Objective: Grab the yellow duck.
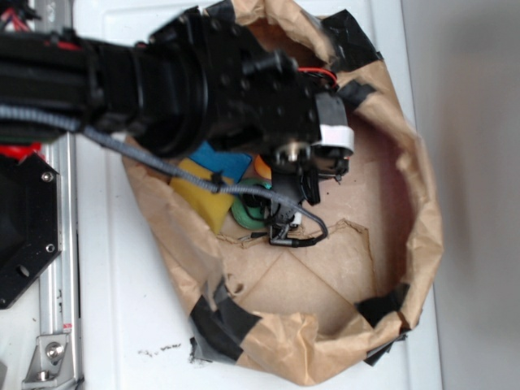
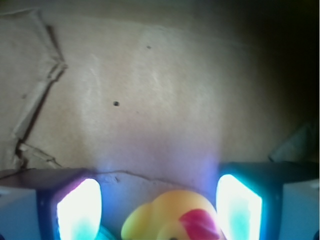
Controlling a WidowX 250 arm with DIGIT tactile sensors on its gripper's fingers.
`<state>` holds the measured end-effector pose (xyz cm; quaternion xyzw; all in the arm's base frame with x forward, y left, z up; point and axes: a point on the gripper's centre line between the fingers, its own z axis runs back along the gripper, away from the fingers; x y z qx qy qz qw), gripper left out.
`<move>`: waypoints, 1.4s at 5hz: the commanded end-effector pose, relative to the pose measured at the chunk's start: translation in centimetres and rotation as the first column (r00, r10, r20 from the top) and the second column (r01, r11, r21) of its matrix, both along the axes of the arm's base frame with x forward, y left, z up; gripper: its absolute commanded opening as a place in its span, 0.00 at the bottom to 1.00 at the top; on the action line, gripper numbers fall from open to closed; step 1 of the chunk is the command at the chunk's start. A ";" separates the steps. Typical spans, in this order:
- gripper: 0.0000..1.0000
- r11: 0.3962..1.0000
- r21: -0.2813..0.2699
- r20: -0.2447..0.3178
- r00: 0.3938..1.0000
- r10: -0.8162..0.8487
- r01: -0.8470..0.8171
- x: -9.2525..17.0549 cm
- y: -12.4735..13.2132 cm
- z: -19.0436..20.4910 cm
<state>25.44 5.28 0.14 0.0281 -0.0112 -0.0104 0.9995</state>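
The yellow duck (image 2: 172,217) with its red beak lies at the bottom edge of the wrist view, on brown cardboard. My gripper (image 2: 159,205) is open with one glowing pad on each side of the duck. The right pad (image 2: 239,207) is close against the duck. A clear gap separates the left pad (image 2: 80,210) from it. In the exterior view my gripper (image 1: 302,188) hangs low inside the paper-lined bin, and the arm hides the duck.
The brown paper bin (image 1: 422,211), taped with black tape, surrounds the work area. A yellow block (image 1: 197,193), a blue piece (image 1: 226,162), a green object (image 1: 248,213) and something orange (image 1: 262,166) lie left of the gripper. A cable (image 1: 313,231) hangs below it.
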 end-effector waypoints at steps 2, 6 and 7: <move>0.00 0.997 -0.072 0.002 1.000 -0.012 0.012 -0.9 -0.5 0.1; 0.00 0.969 -0.209 0.299 0.952 -0.065 0.132 4.4 -6.9 9.4; 0.00 0.959 -0.258 0.331 0.943 -0.028 0.119 4.7 -8.8 13.8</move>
